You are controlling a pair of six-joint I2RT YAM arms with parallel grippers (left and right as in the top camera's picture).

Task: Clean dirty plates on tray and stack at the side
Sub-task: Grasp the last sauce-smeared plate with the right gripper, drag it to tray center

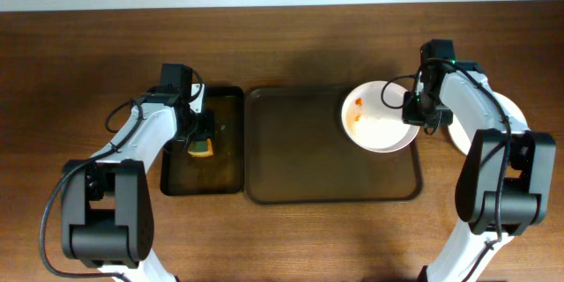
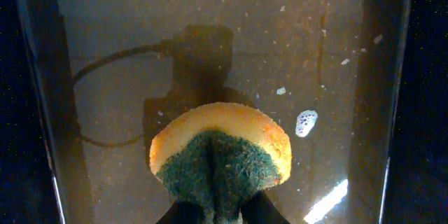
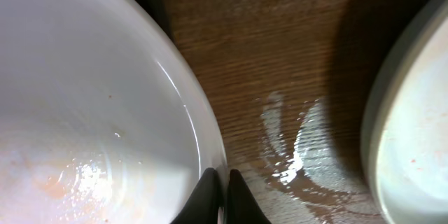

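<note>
The right gripper (image 3: 219, 197) has its jaws closed on the rim of a white plate (image 3: 84, 112), pinching it at the plate's 3 o'clock edge; faint orange smears mark the plate toward 9 o'clock; the plate sits at the 2 o'clock corner of the brown tray (image 1: 308, 154). At 3 o'clock of it, apart across a wet patch of table (image 3: 280, 56), lies 1 other plate (image 3: 413, 126), partly hidden under the arm. The left gripper (image 2: 220, 211) clamps a yellow-and-green sponge (image 2: 220, 150) over the black tray (image 1: 225, 172) of murky water; that tray lies just beside the brown tray at 9 o'clock.
</note>
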